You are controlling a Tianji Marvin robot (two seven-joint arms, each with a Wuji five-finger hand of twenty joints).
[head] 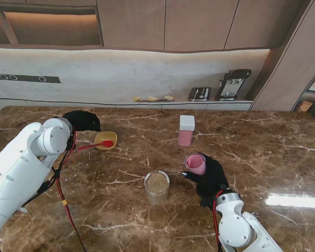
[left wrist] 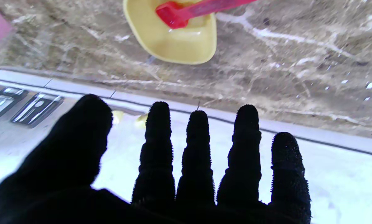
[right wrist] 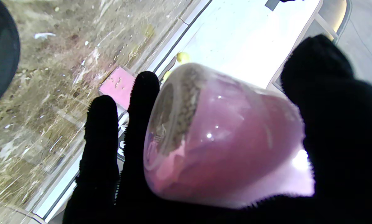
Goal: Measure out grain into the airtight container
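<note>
Stand view: your right hand (head: 209,176) fingers are grasping pink cup (head: 196,164) of grain, at 3 o'clock of clear container (head: 157,187). Cup is held upright, nearly still; next you're opening your right hand fingers. Left hand (head: 82,121) fingers are hanging released.

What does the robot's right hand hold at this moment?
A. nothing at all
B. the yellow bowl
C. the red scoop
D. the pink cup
D: the right hand is closed around the pink cup, upright beside the clear jar of grain, while the red scoop lies in the yellow bowl by the open left hand.
</note>
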